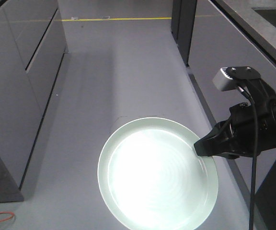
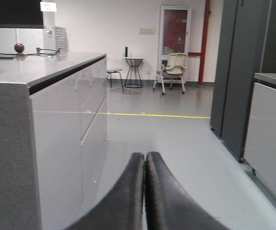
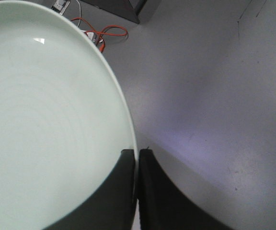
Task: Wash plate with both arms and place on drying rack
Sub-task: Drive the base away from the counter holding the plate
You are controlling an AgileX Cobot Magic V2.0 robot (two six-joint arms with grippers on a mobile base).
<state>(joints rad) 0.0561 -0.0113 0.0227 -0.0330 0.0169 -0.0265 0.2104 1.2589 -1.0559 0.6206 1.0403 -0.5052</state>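
Observation:
The pale mint-green plate (image 1: 157, 175) hangs above the grey floor at the lower middle of the front view, its face glaring under the light. My right gripper (image 1: 199, 148) is shut on its right rim, one finger over the face and one behind the edge. In the right wrist view the plate (image 3: 42, 120) fills the left side, with the right gripper (image 3: 136, 152) pinching its rim. The left gripper (image 2: 145, 155) is shut with nothing between its fingers and points down an aisle. The left arm does not appear in the front view. The drying rack is out of view.
Grey cabinets (image 1: 13, 96) line the left of the aisle, and a dark counter (image 1: 253, 28) runs along the right. A yellow floor line (image 1: 114, 19) crosses far ahead. An orange cable (image 3: 99, 33) lies on the floor. Far off stand a stool and a chair (image 2: 174, 69).

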